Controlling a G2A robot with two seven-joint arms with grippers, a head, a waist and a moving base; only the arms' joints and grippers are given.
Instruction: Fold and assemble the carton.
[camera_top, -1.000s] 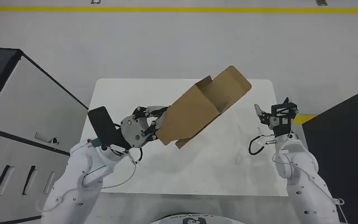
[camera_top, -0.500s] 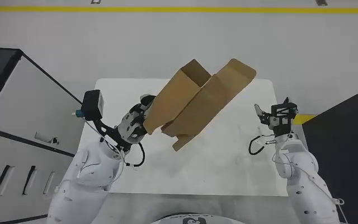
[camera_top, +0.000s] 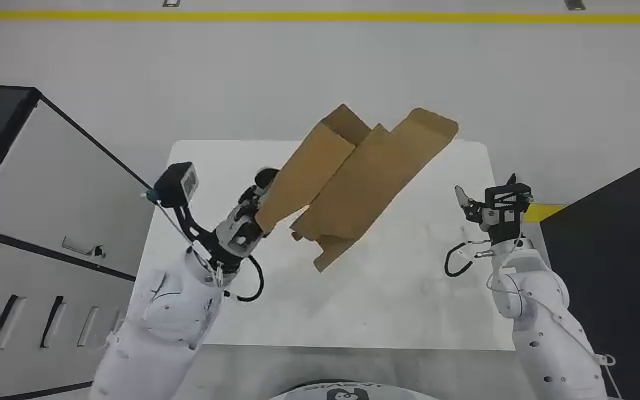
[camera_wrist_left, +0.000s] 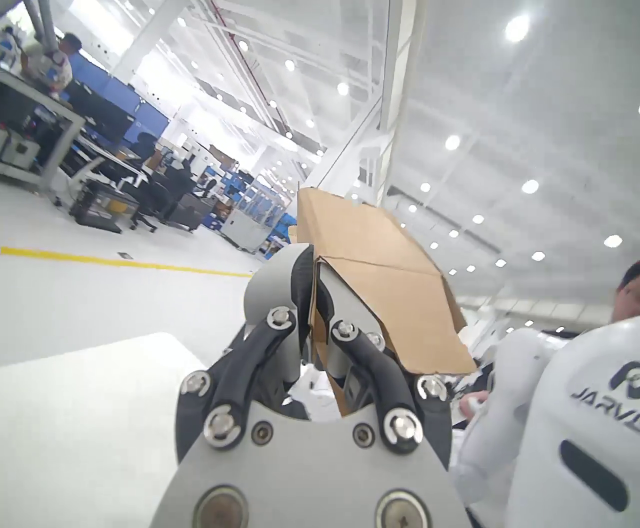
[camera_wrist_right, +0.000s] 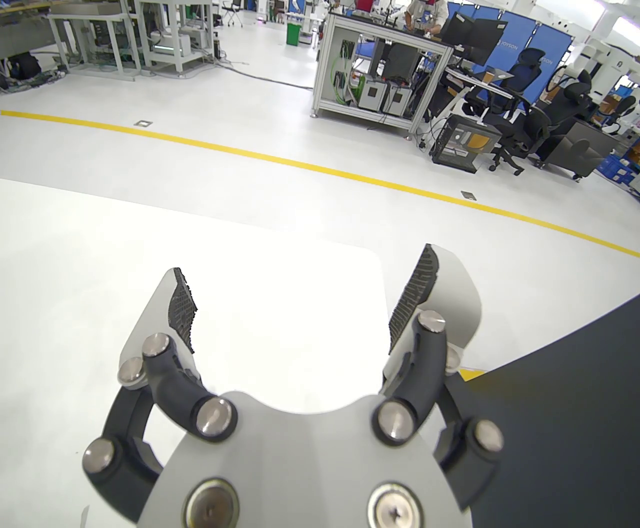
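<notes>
White table (camera_top: 400, 300) lies beneath both our arms. At its near left, our left gripper (camera_top: 258, 205) has its jaws clamped on the carton (camera_top: 370, 180), one pad on either side of a cardboard panel at the carton's near-left end. We hold the carton up off the table, tilted, so that it runs from the near left toward the far right above the table's middle.

At the right edge of the table, our right gripper (camera_wrist_right: 305, 290) has its jaws wide apart with nothing between them, well apart from the carton.

We judge the task to be at an early stage. The carton looks like a half-opened sleeve with its panels aslant and loose flaps at both ends, and no end is closed. Squaring the body, folding the flaps in and closing an end all appear to be left. Whether anything lies inside the carton we cannot tell, since its inside is hidden.

Beyond the table lies pale floor, with a yellow line (camera_top: 320, 15) across the far side.
</notes>
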